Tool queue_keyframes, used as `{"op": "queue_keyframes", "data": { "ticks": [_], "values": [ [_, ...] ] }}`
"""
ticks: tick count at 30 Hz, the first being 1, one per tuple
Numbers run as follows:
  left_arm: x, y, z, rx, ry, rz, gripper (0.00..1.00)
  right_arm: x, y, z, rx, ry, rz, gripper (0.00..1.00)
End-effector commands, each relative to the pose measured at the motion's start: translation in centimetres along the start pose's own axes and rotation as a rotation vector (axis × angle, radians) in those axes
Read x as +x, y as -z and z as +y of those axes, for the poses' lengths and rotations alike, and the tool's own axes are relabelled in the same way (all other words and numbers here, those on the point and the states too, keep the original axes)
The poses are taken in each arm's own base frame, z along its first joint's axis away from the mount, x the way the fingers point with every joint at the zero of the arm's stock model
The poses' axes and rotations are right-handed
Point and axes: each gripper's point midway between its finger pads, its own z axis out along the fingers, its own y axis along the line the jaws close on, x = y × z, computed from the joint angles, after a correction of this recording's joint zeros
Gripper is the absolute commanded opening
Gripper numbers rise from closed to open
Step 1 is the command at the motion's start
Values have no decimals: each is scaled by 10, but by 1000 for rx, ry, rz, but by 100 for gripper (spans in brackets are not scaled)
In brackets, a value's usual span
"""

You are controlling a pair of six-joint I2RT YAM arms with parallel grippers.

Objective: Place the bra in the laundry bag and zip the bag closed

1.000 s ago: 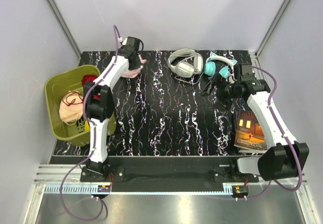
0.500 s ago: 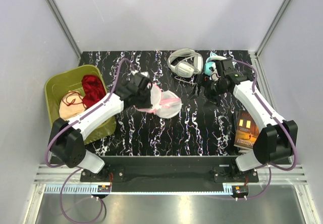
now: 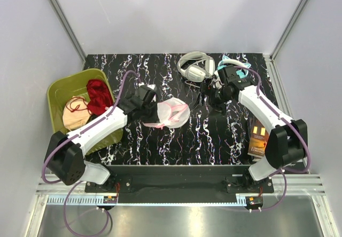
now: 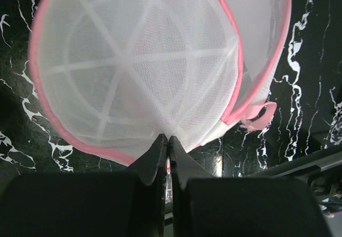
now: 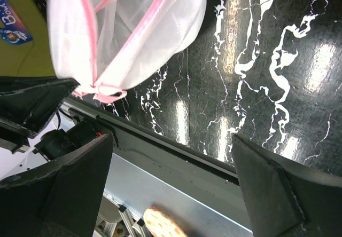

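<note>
The white mesh laundry bag (image 3: 172,114) with pink trim lies mid-table, and its lid looks partly unzipped. My left gripper (image 3: 147,108) is shut on the bag's near rim; the left wrist view shows the fingers (image 4: 160,151) pinching the mesh of the bag (image 4: 133,66). The peach bra (image 3: 75,117) lies in the olive-green basket (image 3: 57,90) at the left, beside a dark red garment (image 3: 98,95). My right gripper (image 3: 209,99) is open and empty, just right of the bag. In its wrist view (image 5: 172,141) the bag (image 5: 133,29) hangs ahead to the left.
White headphones (image 3: 195,66) and teal headphones (image 3: 235,67) lie at the back right. A book (image 3: 259,138) lies by the right edge. The basket's wall also shows in the right wrist view (image 5: 21,50).
My left gripper carried the laundry bag from the back left corner to mid-table. My right gripper moved left toward the bag.
</note>
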Motion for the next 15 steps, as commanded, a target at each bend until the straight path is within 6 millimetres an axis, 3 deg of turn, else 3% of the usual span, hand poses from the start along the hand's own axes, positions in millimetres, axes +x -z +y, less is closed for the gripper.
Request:
{"op": "queue_keyframes", "data": {
  "ticks": [1,12,14,15],
  "values": [
    [-7,8,-8,50,-12,-52,6,-6,-4,6,-9,16,-23,100],
    [-13,18,-14,20,-78,-90,6,-13,-16,6,2,36,-15,100],
    [-13,29,-12,15,-85,-124,14,-19,-20,12,-26,59,-18,100],
    [-13,32,-10,6,-88,-136,29,-20,-23,14,-32,68,-18,100]
  ]
}}
